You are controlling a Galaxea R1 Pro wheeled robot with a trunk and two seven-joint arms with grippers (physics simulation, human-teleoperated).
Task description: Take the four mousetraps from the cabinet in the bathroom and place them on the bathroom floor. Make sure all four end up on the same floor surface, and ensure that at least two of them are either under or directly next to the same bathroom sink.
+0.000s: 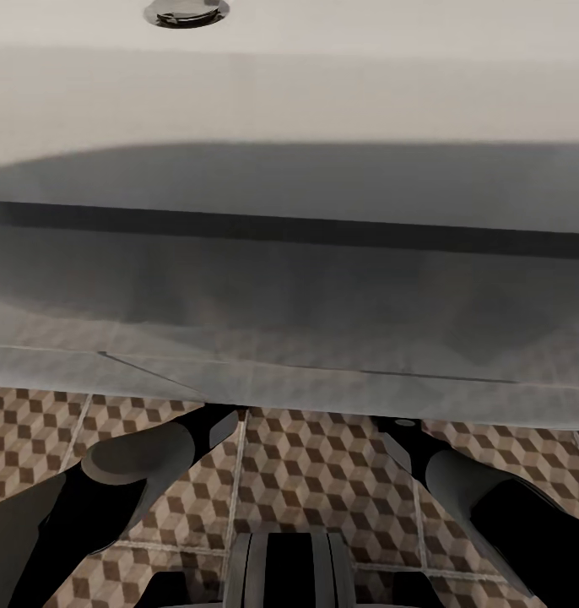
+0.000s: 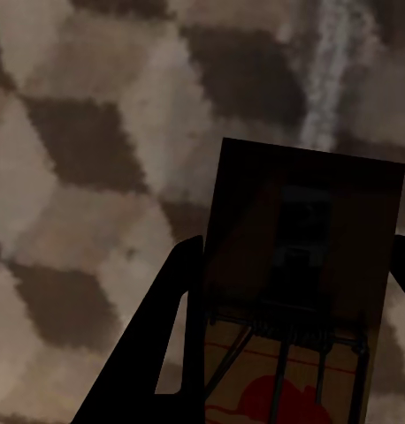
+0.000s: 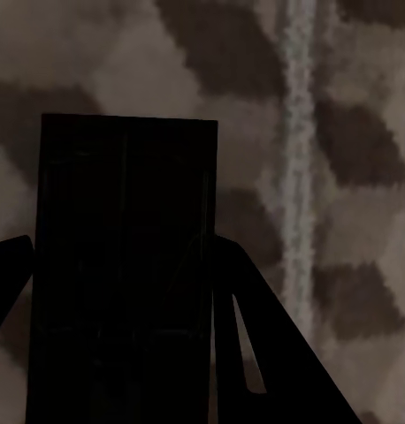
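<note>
Below the white sink (image 1: 289, 101), both arms reach under the vanity toward the bathroom floor (image 1: 323, 473). Wrist cameras reveal what the head view hides: left hand (image 2: 291, 353) clamps a mousetrap (image 2: 300, 265); right hand (image 3: 123, 336) clamps a second, darker mousetrap (image 3: 123, 265) above cube-patterned tiles.

Chrome drain fitting (image 1: 186, 11) at the head view's top edge

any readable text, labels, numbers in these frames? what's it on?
None readable.
The mousetrap in the left end effector carries a red printed graphic, cut off at the frame edge; no letters can be made out.
The mousetrap in the right end effector is too dark to show any print.
</note>
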